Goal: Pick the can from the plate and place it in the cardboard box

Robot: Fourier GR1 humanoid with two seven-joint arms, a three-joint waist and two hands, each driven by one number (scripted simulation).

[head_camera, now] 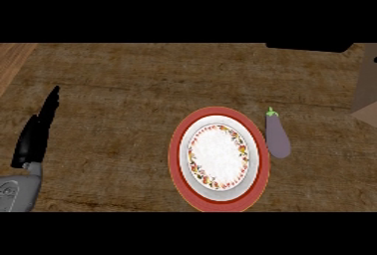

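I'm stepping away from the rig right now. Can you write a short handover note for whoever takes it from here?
Left hand: open, fingers straight and pointing up, resting at the view's left edge, holding nothing.
Right hand: not in view.
Plate: red rim, flowered ring, on the counter at centre right. No can shows on it.
Eggplant: lies on the counter just right of the plate.
Cardboard box: only a part shows at the right edge; its inside cannot be seen.
Done: cannot tell; the can is nowhere in view.
Left: find the can and check whether it is in the box.
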